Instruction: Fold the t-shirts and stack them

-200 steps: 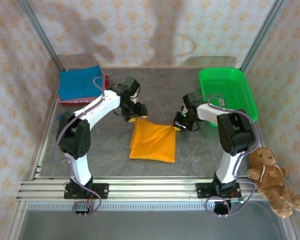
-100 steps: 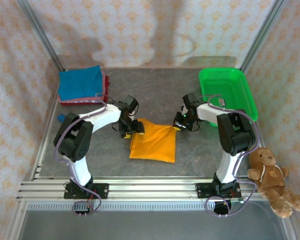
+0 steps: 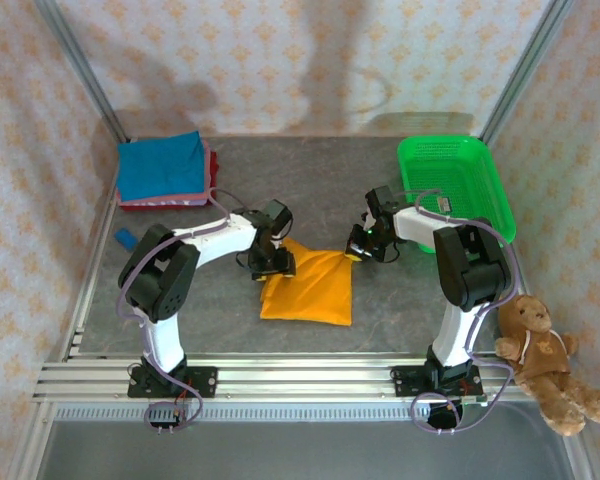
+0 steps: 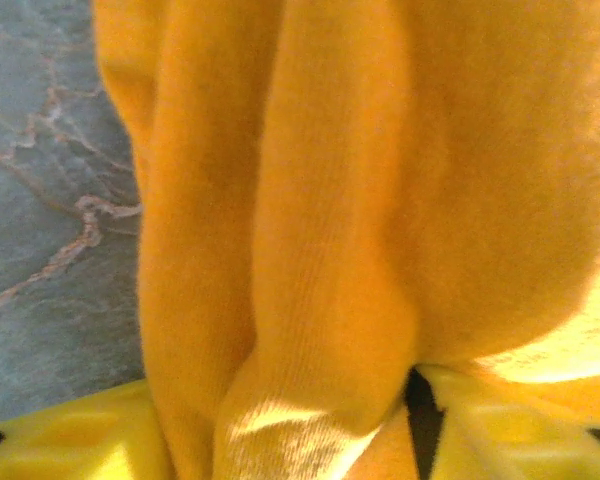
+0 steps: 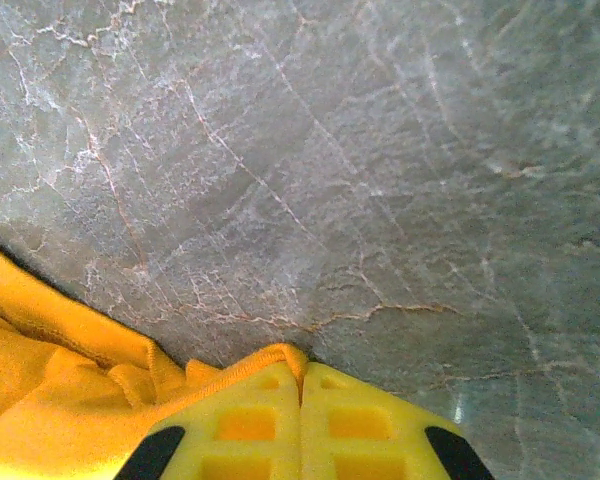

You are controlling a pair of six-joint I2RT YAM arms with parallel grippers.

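Plainly, orange t-shirt (image 3: 310, 285) bunches between left jaws; right jaws closed.

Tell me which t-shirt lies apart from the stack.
The orange t-shirt, folded and lying alone in the middle; the blue t-shirt tops the stack at far left.

The left arm (image 3: 220, 238) and right arm (image 3: 420, 222) wear white shells, black joints, purple cables, yellow gridded fingers (image 5: 250, 425).

orange t-shirt (image 3: 308, 287) is folded into a rough square, lying flat mid-counter (image 3: 310, 180), far edge a bit bunched up. blue t-shirt (image 3: 160, 165) sits folded on top of the far-left corner stack, red t-shirt (image 3: 213, 160) and pink t-shirt (image 3: 165, 203) edges peeking out underneath
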